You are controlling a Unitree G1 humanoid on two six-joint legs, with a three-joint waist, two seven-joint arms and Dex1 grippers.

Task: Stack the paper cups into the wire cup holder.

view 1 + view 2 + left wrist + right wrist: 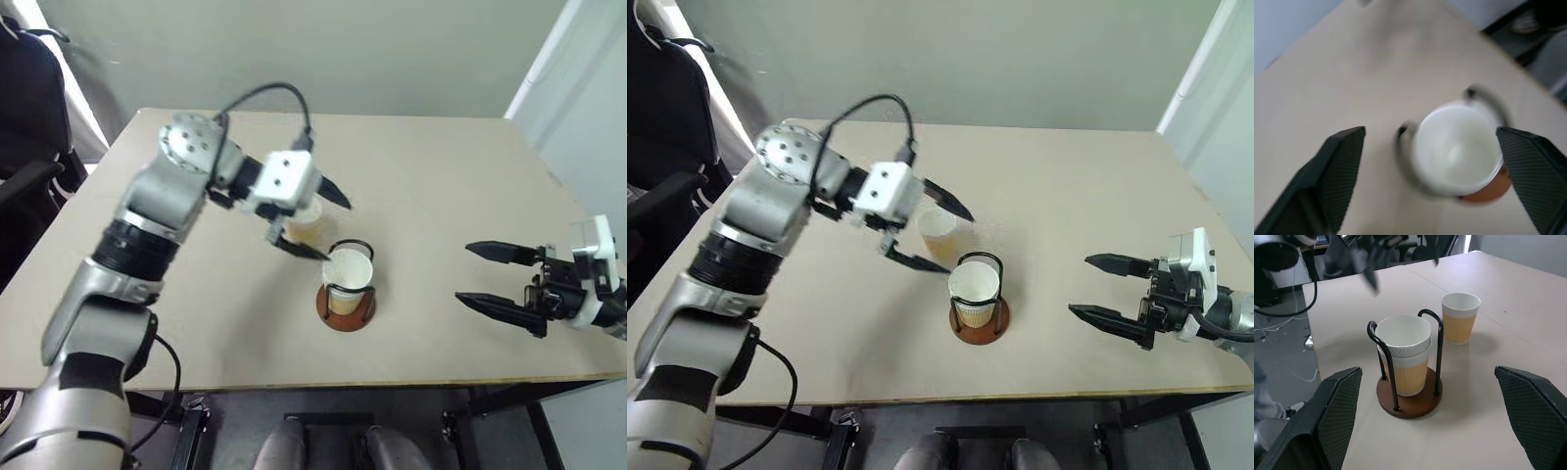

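Beige matte table [470, 176], rectangular, front edge near the robot, far edge against a plain wall; wide bare surface on the far side and between the holder and the right arm. Wire cup holder [1409, 404] near the middle front of the table, well in from every edge: round reddish-brown disc base, thin black wire loops rising upright. Two paper cups nested in holder [1403, 350], tan-yellow ribbed wall, smooth white inside, white rolled rim; top cup sits a little high in the lower one, rim about level with the loop tops. Third paper cup [1460, 318] upright on the table just beyond the holder, apart from it, partly hidden behind the left gripper in the head views. Left gripper [315, 220] above the table just left of and behind the holder, black fingers spread wide, nothing between them; lower fingertip close to the nested cup's rim, contact cannot be told. Right gripper [490, 274] at the right side near the table's right edge, well apart from the holder, ribbed black fingers spread wide, empty. Dark chair [29, 117] off the table's left edge. No readable writing or labels anywhere.
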